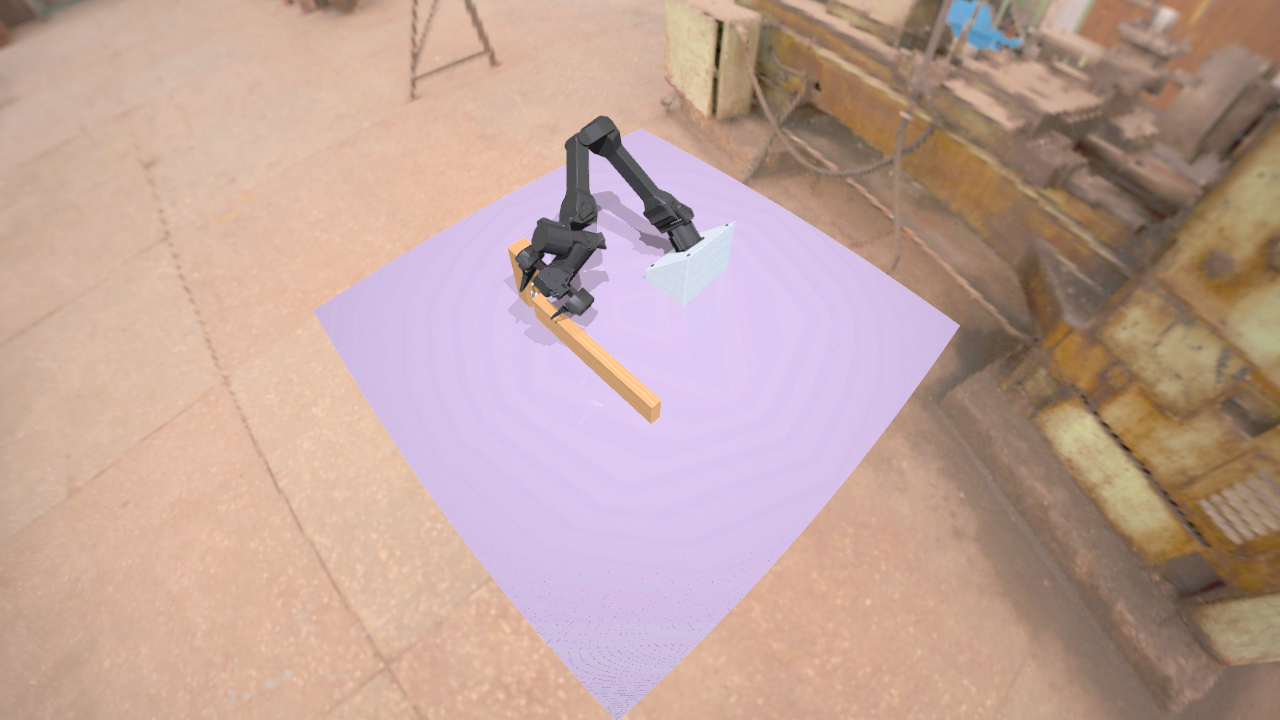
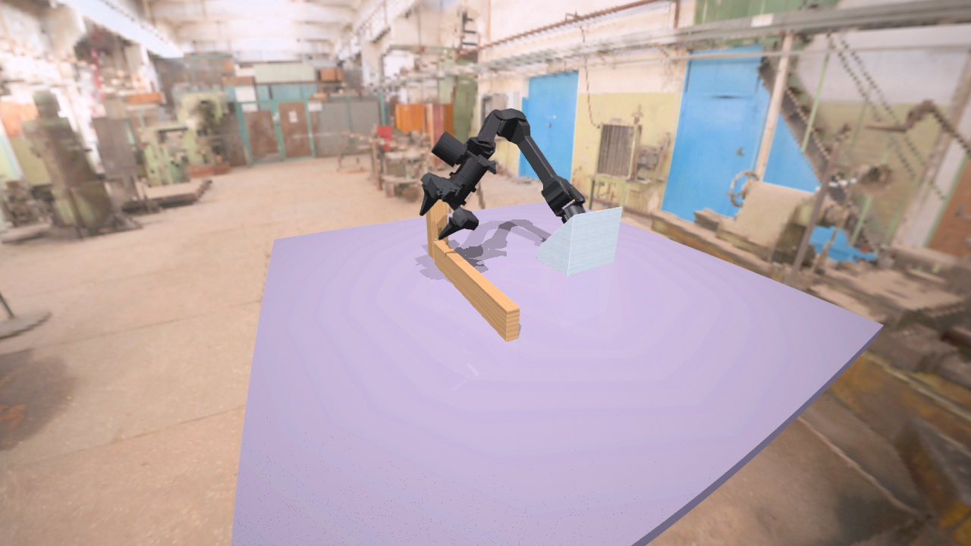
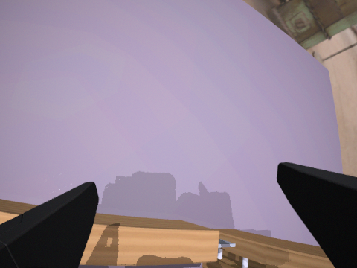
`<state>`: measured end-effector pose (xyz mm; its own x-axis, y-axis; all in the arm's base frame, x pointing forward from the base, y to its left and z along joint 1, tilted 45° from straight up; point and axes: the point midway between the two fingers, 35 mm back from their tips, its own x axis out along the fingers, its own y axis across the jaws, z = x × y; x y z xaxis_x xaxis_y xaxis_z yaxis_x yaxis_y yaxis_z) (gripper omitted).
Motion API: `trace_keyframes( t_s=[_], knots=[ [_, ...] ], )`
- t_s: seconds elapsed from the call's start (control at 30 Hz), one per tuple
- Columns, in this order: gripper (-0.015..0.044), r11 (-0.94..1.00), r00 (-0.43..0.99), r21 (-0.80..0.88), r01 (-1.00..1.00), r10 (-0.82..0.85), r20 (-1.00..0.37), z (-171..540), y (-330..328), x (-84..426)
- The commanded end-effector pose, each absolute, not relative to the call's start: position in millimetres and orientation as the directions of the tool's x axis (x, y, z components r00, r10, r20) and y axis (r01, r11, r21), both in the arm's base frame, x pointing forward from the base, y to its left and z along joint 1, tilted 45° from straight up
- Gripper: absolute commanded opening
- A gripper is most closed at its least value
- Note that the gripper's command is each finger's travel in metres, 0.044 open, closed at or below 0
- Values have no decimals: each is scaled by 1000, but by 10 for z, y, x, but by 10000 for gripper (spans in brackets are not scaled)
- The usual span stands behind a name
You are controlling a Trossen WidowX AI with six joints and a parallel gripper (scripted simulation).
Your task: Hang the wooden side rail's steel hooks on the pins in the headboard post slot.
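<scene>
The wooden side rail (image 1: pixel 601 356) (image 2: pixel 480 288) (image 3: pixel 163 238) lies along the table, its near end close to the lower part of the upright headboard post (image 1: pixel 517 261) (image 2: pixel 433 233) (image 3: pixel 271 243). In the wrist view a steel hook (image 3: pixel 227 244) sticks out from the rail's end towards the post. Whether it touches a pin cannot be told. My gripper (image 1: pixel 539 302) (image 2: pixel 432 226) (image 3: pixel 189 182) is open with nothing between its fingers. It hangs above the rail's post end, one fingertip over the rail and the other beside the post. The arm hides part of the post and its slot in the top and exterior views.
The purple table top (image 1: pixel 716 483) (image 2: pixel 407 434) carries everything. A pale blue wedge-shaped block (image 1: pixel 707 266) (image 2: pixel 592 240) stands at the arm's base, right of the rail. The arm arches over from there. The rail's far end points away from the post, towards the table's middle.
</scene>
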<state>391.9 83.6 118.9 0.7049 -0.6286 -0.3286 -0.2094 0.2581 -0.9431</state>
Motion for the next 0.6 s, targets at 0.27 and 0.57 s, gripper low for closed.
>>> trace_keyframes(
  t_s=[0.27, 0.57],
  knots=[
    [440, -167, 331, -295, -941, -639, -694, 1167, 814, 3847],
    [440, -209, 196, -71, -975, -672, -714, 1248, 723, 3634]
  ],
)
